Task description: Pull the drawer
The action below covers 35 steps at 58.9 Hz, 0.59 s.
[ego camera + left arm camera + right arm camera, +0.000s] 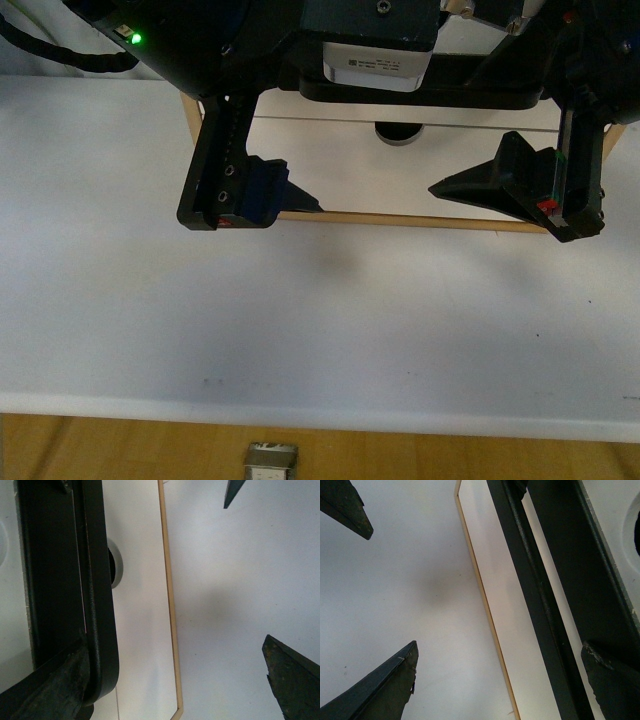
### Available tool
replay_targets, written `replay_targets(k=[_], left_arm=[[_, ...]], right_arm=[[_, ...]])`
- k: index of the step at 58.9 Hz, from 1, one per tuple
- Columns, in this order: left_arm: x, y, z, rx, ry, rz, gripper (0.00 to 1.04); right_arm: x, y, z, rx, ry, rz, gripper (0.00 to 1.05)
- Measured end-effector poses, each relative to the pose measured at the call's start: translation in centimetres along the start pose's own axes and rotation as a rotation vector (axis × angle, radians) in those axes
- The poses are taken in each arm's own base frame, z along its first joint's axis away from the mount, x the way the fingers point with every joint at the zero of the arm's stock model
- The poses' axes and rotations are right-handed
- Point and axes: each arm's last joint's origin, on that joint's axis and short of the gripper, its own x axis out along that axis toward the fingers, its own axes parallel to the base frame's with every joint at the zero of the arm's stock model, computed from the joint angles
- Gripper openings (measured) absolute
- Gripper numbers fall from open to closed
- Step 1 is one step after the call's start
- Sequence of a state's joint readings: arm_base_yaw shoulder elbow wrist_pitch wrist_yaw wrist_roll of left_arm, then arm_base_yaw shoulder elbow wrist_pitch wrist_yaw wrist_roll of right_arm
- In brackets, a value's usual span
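Note:
The drawer's white front [400, 170] stands at the back of the table. Its long black bar handle [420, 92] runs across just under the robot's body, with a half-round notch [398, 132] below the bar. My left gripper [265, 200] hangs open before the front's left part, and my right gripper [510, 195] hangs open before its right part. In the left wrist view the handle [75, 580] runs beside one finger [55, 692] of the open gripper [175, 690]. In the right wrist view the handle [580, 590] passes by one finger [612, 680] of the open gripper [495, 685]. Nothing is gripped.
A light wooden strip [400, 219] edges the bottom of the front where it meets the white table [300, 330]. The table's front edge runs low in the front view, with wooden floor and a small metal object [272, 462] beyond it.

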<state>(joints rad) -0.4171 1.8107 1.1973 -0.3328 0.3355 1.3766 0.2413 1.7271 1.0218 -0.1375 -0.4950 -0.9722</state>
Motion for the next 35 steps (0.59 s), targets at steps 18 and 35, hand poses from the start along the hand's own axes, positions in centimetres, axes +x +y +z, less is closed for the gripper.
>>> replay_targets(k=[18,35], left_arm=[[-0.1,-0.5,0.1,-0.003,0.022,-0.052,0.99],[-0.7,-1.1,0.4,-0.019,0.003,-0.101,0.99]], right_arm=[[0.0,0.2,-0.1,-0.007,0.017,0.017,0.96],[-0.7,1.0,0.0,-0.018,0.03,0.069,0.96]])
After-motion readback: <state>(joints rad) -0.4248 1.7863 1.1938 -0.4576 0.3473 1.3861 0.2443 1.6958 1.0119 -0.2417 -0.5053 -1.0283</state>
